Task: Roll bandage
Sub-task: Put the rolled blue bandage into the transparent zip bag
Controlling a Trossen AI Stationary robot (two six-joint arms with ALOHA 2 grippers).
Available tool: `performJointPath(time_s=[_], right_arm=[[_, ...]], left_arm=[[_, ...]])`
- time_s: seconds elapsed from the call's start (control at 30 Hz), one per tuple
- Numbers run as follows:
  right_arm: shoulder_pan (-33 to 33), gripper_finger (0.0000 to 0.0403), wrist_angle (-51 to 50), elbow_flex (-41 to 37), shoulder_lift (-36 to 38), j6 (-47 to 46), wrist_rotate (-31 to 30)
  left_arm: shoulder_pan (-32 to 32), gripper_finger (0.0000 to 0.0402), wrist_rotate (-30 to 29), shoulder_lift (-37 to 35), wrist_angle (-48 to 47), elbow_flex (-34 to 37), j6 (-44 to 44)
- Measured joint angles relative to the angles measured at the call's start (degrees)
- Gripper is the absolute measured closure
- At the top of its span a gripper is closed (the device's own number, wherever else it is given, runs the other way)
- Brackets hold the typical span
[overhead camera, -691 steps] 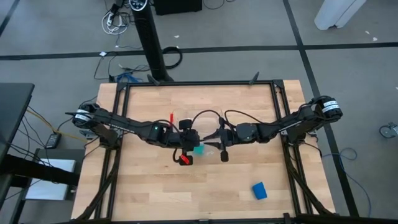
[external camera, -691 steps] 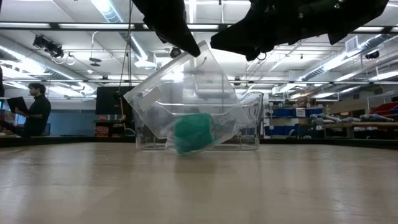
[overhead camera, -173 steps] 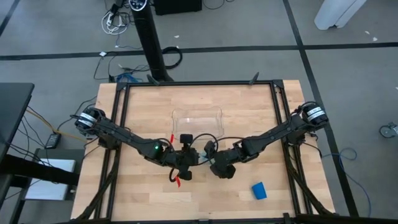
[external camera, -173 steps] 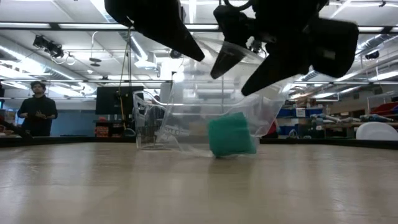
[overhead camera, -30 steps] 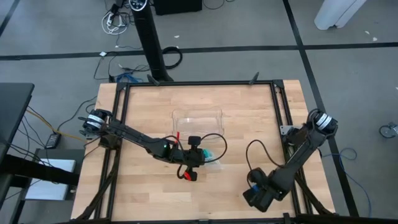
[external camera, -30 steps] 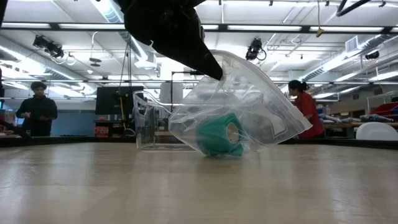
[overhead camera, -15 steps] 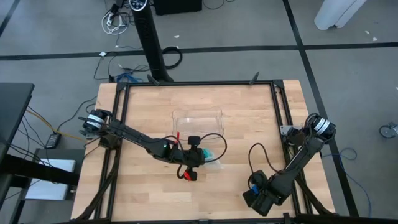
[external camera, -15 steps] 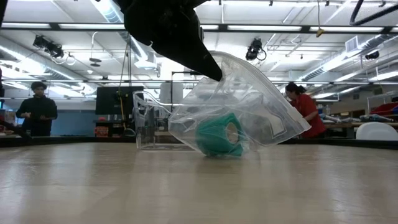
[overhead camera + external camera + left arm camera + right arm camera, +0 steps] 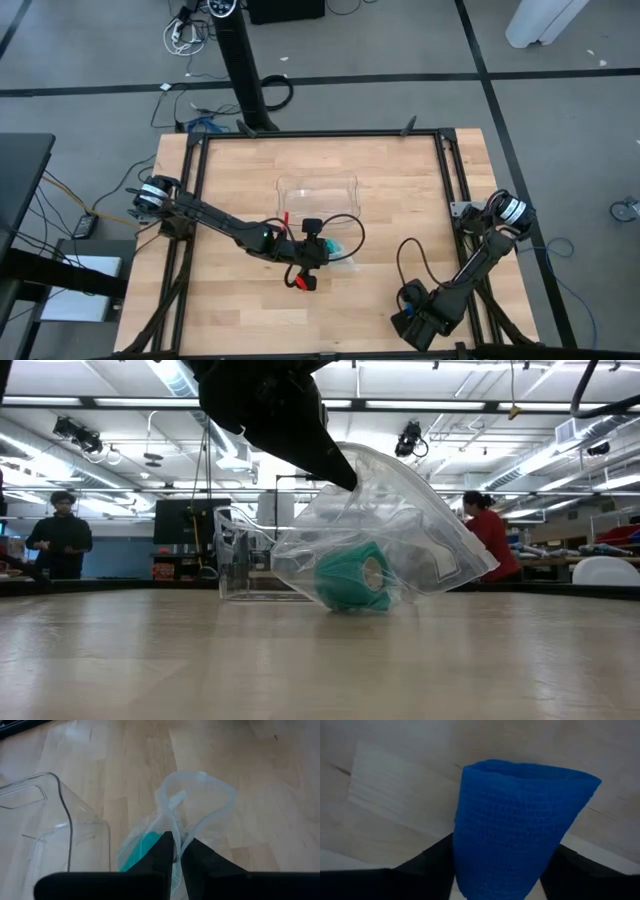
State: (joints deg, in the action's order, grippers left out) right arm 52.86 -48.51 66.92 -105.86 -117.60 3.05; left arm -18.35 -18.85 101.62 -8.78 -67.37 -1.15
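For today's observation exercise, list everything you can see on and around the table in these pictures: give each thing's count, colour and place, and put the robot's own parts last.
bandage: one, bright blue roll, near right corner of the table, between the right gripper's fingers.
plastic bag: one, clear, mid-table, pinched at its top edge and lifted.
teal roll: one, teal-green, inside the bag, resting low.
clear tray: one, transparent, on the table beyond the bag.
table: one, light wood with a black frame.
people: two, in the room behind; one in dark clothing, one in red.
left gripper: one, dark, shut on the bag's top edge.
right gripper: one, dark, low over the bandage, fingers either side of it; grip not clear.
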Motion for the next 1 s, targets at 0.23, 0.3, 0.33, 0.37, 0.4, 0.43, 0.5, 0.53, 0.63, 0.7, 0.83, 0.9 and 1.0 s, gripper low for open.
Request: performJointPath(time_s=[0.23, 0.3, 0.33, 0.37, 0.4, 0.43, 0.5, 0.53, 0.63, 0.7, 0.83, 0.9, 1.0], right_arm=[[0.0, 0.0255, -0.3, 0.0, 0.2, 2.8, 0.2], [0.0, 0.0259, -0.6, 0.1, 0.2, 4.4, 0.2], [0.0, 0.0258, -0.9, 0.1, 0.2, 5.2, 0.2], [0.0, 0.0255, -1.6, 0.2, 0.2, 6.4, 0.2], [0.0, 0.0251, -2.9, 0.4, 0.2, 7.8, 0.1], [-0.1, 0.0248, -4.2, 0.7, 0.2, 9.3, 0.1], [-0.5, 0.0244, -6.3, 1.8, 0.2, 12.6, -0.4], [-0.8, 0.0244, -7.1, 2.4, 0.2, 14.1, -1.1], [-1.9, 0.0246, -9.9, 4.2, 0.2, 21.3, -5.2], [-3.0, 0.0246, -11.1, 5.4, 0.2, 26.6, -10.0], [-5.6, 0.0245, -13.8, 7.0, 0.2, 37.3, -21.5], [-7.1, 0.0245, -14.6, 7.2, 0.2, 42.3, -26.4], [-9.8, 0.0245, -14.7, 7.2, 0.2, 50.4, -30.5]], left_arm=[[0.0, 0.0362, 0.0, 0.0, -0.1, 0.0, -0.1], [0.0, 0.0362, 0.0, 0.0, -0.1, 0.0, -0.1], [0.0, 0.0362, 0.0, 0.0, -0.1, 0.0, -0.1], [0.0, 0.0362, 0.0, 0.0, -0.1, 0.0, -0.1], [0.0, 0.0362, 0.0, 0.0, -0.1, 0.0, -0.1], [0.0, 0.0362, 0.0, 0.0, -0.1, 0.0, -0.4], [0.0, 0.0362, 0.0, 0.0, -0.1, 0.0, -1.2], [0.0, 0.0362, 0.2, 0.0, -0.1, 0.0, -1.4], [0.3, 0.0362, 2.1, 0.0, -0.1, 0.0, -1.6], [0.6, 0.0362, 3.1, 0.0, -0.2, 0.0, -1.4], [1.1, 0.0362, 3.4, 0.0, -0.2, 0.0, -0.4], [1.4, 0.0362, 3.8, 0.0, -0.1, 0.0, -0.2], [1.5, 0.0362, 4.5, 0.0, -0.1, 0.0, 0.1]])
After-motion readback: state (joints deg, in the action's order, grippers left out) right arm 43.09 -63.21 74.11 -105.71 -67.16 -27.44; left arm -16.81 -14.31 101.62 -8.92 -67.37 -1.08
